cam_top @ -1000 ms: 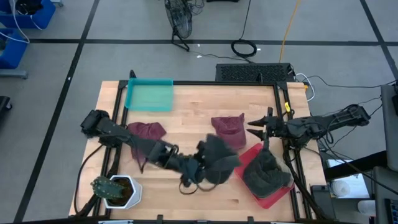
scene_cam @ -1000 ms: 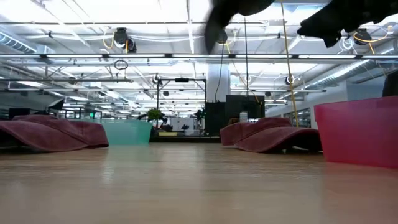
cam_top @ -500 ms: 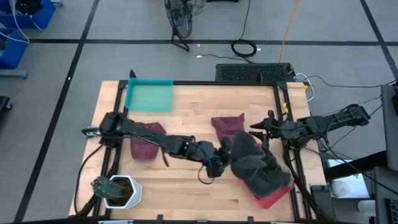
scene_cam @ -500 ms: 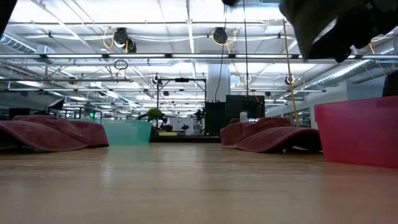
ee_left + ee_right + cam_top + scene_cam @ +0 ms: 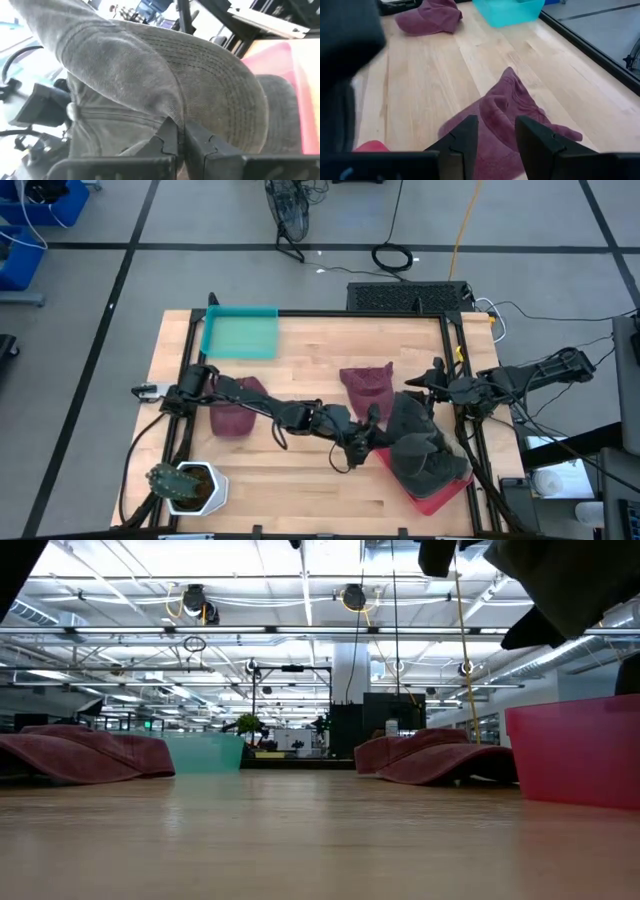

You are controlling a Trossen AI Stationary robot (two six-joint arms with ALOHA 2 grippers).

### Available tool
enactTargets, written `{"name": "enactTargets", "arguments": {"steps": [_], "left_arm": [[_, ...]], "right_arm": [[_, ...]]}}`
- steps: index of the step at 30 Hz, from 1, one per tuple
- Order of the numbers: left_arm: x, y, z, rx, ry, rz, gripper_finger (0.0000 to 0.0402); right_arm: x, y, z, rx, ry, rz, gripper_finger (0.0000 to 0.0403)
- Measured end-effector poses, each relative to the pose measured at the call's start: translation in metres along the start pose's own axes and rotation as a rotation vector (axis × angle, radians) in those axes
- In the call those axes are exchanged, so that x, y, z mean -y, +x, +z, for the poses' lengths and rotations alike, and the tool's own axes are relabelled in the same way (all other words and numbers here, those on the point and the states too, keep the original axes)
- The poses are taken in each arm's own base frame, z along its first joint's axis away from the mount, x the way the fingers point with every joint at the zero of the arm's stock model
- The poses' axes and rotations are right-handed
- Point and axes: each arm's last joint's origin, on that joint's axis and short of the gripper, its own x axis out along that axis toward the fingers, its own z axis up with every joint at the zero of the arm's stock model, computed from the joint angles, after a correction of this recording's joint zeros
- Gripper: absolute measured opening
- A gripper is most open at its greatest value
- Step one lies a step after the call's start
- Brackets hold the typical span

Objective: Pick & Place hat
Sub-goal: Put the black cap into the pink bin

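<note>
My left gripper (image 5: pixel 368 432) reaches across the table from the left and is shut on a dark grey hat (image 5: pixel 405 420). It holds the hat over the red tray (image 5: pixel 438 500) by the table's right near corner. A second grey hat (image 5: pixel 432 463) lies in that tray. In the low view the carried grey hat (image 5: pixel 570 580) hangs high above the red tray (image 5: pixel 575 750). My right gripper (image 5: pixel 495 134) is open and waits near the right edge, over a maroon hat (image 5: pixel 507 112) that lies flat on the wood. My left gripper pinches a fold of the grey hat's cloth (image 5: pixel 167 112) between its two fingers, where crown and brim meet. The fingers (image 5: pixel 167 137) come roughly level from the table's left. The hat is lifted clear, its brim (image 5: pixel 225 75) reaching out over the red tray (image 5: pixel 295 70).
Another maroon hat (image 5: pixel 236 405) lies under the left arm near the table's left side. A teal tray (image 5: pixel 240 333) sits at the far left corner, and a potted plant (image 5: pixel 185 486) stands at the near left corner. Bare wood runs along the middle and near edge.
My left gripper has carried the grey hat from the middle of the table toward the right edge, and the hat now hangs over the red tray and the hat in it. It is shut on the hat now.
</note>
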Motion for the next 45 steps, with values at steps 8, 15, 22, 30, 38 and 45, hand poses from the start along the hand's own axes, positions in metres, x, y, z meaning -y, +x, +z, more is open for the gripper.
{"name": "enactTargets", "arguments": {"steps": [8, 15, 22, 30, 38, 45], "left_arm": [[0.013, 0.009, -0.009, 0.026, -0.019, -0.012, 0.0007], [0.039, 0.024, -0.028, 0.025, -0.018, -0.005, 0.0018], [0.041, 0.026, -0.029, 0.034, -0.02, 0.001, 0.0017], [0.05, 0.026, -0.024, 0.028, -0.009, -0.044, 0.0007], [0.05, 0.026, -0.026, 0.019, -0.032, -0.052, 0.0041], [0.049, 0.026, -0.027, 0.016, -0.105, -0.051, 0.0042]], "right_arm": [[0.002, -0.003, 0.002, 0.036, 0.02, -0.008, 0.0116], [0.003, -0.005, 0.002, 0.046, 0.049, -0.008, 0.0116], [0.003, -0.005, 0.003, 0.051, 0.051, -0.018, 0.0116], [0.004, -0.005, 0.003, 0.058, 0.052, -0.033, 0.0116], [0.003, -0.005, 0.005, 0.078, 0.062, -0.024, 0.0116], [0.002, -0.005, 0.007, 0.095, 0.063, -0.017, 0.0116]]}}
